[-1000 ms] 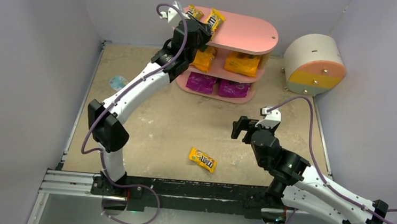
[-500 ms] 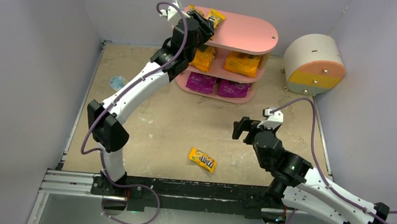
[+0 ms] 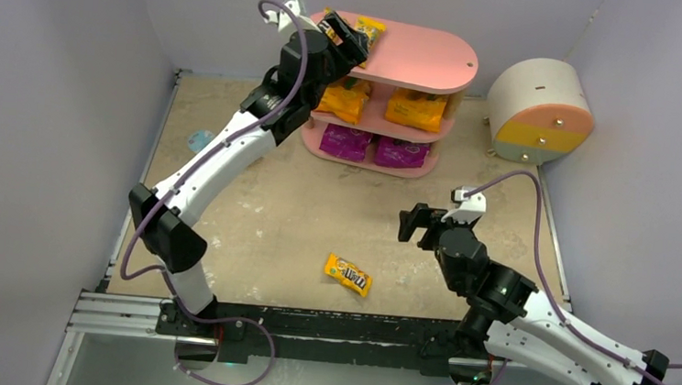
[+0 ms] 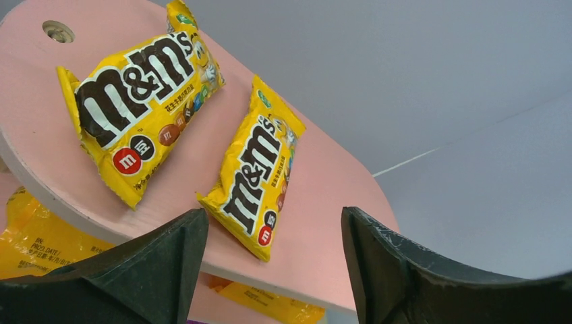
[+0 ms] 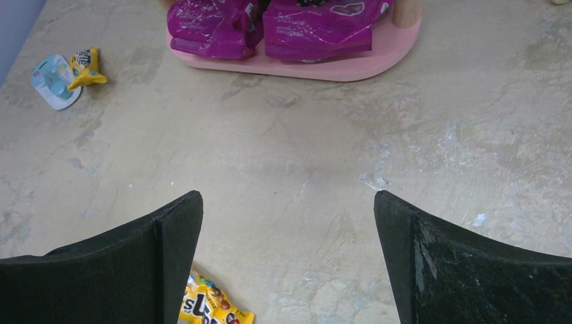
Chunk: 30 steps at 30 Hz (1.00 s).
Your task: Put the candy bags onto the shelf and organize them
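Observation:
The pink shelf (image 3: 426, 59) stands at the back. On its top board (image 4: 324, 202) lie two yellow M&M's packets (image 4: 138, 94) (image 4: 256, 169). My left gripper (image 4: 271, 214) hovers open at the board's near-left edge, and neither finger touches a packet. Two orange bags (image 3: 351, 99) (image 3: 416, 108) fill the middle tier, and two purple bags (image 5: 212, 27) (image 5: 317, 23) lie on the bottom. Another yellow packet (image 3: 346, 274) lies on the table in front. To its right my right gripper (image 3: 413, 224) is open and empty. A small yellow packet (image 5: 84, 66) rests beside the light-blue item (image 5: 48, 82).
A round cream drawer unit (image 3: 539, 111) with pink and yellow fronts stands at the back right. Grey walls close in the table on three sides. A black rail (image 3: 309, 323) runs along the near edge.
My left gripper has opened and let go of a yellow packet, which now lies on the top board. The left arm has shifted slightly left. The right arm has hardly moved.

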{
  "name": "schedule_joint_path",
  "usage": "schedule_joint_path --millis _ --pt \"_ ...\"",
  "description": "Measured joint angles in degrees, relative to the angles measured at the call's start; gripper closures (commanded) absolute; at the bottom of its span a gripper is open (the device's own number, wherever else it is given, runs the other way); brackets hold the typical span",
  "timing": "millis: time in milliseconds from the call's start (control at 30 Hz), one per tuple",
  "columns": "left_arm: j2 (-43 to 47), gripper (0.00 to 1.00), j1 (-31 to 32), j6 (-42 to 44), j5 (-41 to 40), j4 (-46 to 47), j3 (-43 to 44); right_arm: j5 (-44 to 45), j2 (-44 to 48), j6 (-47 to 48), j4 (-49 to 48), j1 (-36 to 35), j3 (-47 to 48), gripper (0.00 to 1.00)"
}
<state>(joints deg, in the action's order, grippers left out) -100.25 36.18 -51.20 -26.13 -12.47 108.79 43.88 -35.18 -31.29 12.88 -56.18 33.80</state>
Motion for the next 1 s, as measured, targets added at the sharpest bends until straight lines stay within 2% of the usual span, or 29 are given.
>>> schedule_joint_path --millis 200,333,533,667,733,800,900,1000 --pt "5.4 0.19 0.0 1.4 3.3 -0.3 -4.3 -0.5 -0.1 0.5 -0.5 0.0 -0.4 0.02" --pt "11.7 0.14 0.0 2.0 5.7 0.4 -11.5 -2.0 -0.1 1.2 -1.2 0.0 -0.5 0.02" --pt "24.4 0.09 0.0 5.7 10.8 1.7 -27.4 -9.2 -1.0 4.9 -4.0 0.0 -1.1 0.02" --pt "34.0 0.08 0.0 8.2 12.7 1.4 -42.5 -16.3 -6.7 8.3 -6.1 0.0 -0.9 0.02" --pt "37.9 0.08 0.0 8.4 12.7 -0.9 -49.9 -18.8 -12.4 8.9 -5.1 0.0 1.0 0.02" --pt "39.5 0.09 0.0 8.4 12.9 -3.3 -55.2 -20.1 -18.2 8.3 -3.3 0.0 3.3 0.02" --pt "38.6 0.15 -0.1 8.3 16.2 -6.2 -61.6 -20.3 -24.1 6.3 -0.5 0.0 5.2 0.02" --pt "34.8 0.18 0.0 8.1 24.6 -4.0 -67.7 -18.9 -25.2 3.3 2.0 0.0 5.1 0.02"
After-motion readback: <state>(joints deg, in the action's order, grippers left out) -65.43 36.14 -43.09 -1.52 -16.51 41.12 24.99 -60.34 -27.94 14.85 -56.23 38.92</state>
